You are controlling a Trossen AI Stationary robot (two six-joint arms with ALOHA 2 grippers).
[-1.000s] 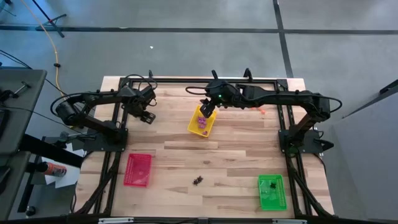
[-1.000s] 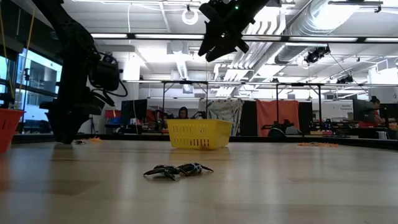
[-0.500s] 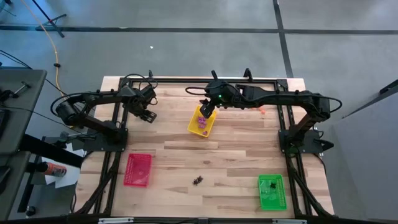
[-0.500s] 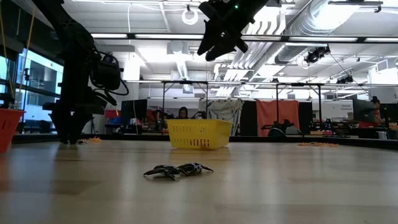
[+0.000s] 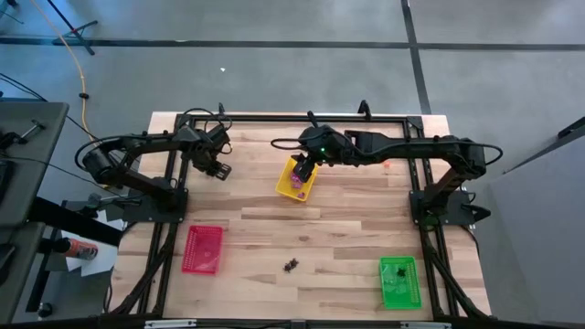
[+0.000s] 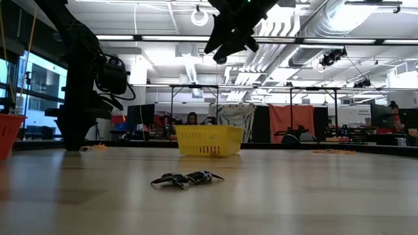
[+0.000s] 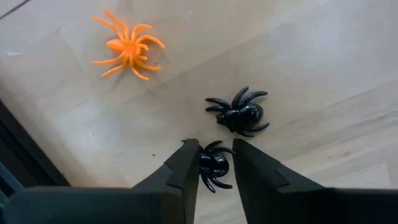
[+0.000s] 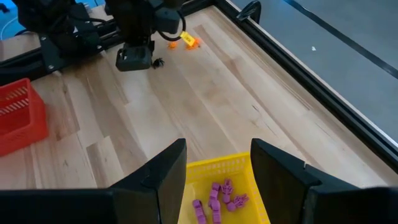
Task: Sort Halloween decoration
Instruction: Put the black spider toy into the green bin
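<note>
As we compare with a second ago, the left gripper (image 7: 215, 160) has narrowed from wide onto a black spider (image 7: 213, 163), well left of the yellow tray (image 5: 283, 185). The right gripper (image 8: 217, 163) hangs half-open, empty, over that tray's purple trinkets (image 8: 216, 200). We judge a pick underway.

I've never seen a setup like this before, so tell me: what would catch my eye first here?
Probably the bright yellow plastic tray at the far middle of the wooden table, with small purple trinkets inside and the right gripper hanging open above it. At the far left, the left gripper pinches a tiny black plastic spider, with a second black spider and an orange spider lying close by.
</note>
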